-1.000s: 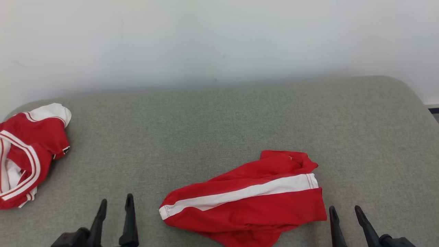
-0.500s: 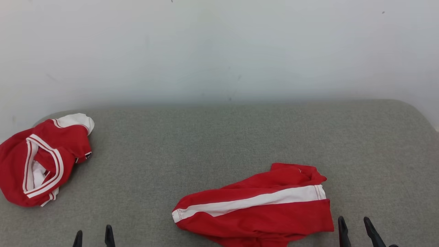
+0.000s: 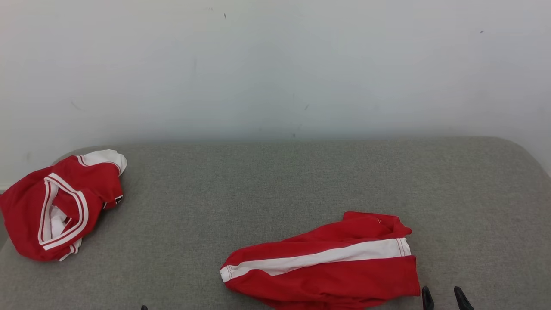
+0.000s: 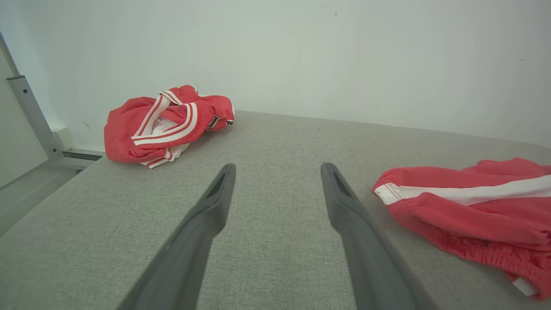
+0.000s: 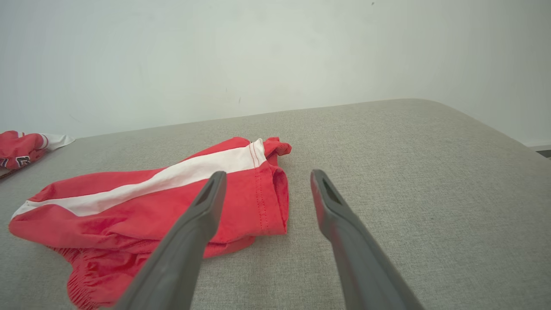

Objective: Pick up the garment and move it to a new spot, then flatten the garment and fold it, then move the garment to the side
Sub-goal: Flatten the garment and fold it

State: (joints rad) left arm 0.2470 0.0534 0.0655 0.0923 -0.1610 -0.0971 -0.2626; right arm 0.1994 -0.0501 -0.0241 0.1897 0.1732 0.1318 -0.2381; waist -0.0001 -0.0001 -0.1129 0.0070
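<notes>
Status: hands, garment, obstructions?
Both open, empty: left hand, right hand. On grey cushion, red shorts lie rumpled by right hand, untouched. Far left, second red garment, not in the way.

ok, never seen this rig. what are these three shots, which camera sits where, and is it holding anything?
It is a wheeled robot with two arms, each ending in a gripper with two long dark fingers. One picture comes from a camera on its head, looking down at the work. The other two come from cameras on the wrists, each looking along its own gripper's fingers.

On the grey fabric-covered surface lie two things: a red cloth garment with a white stripe, apparently shorts, close to the right gripper, and a crumpled red garment with white trim at the far left.

The left gripper and the right one are both open and hold nothing.
</notes>
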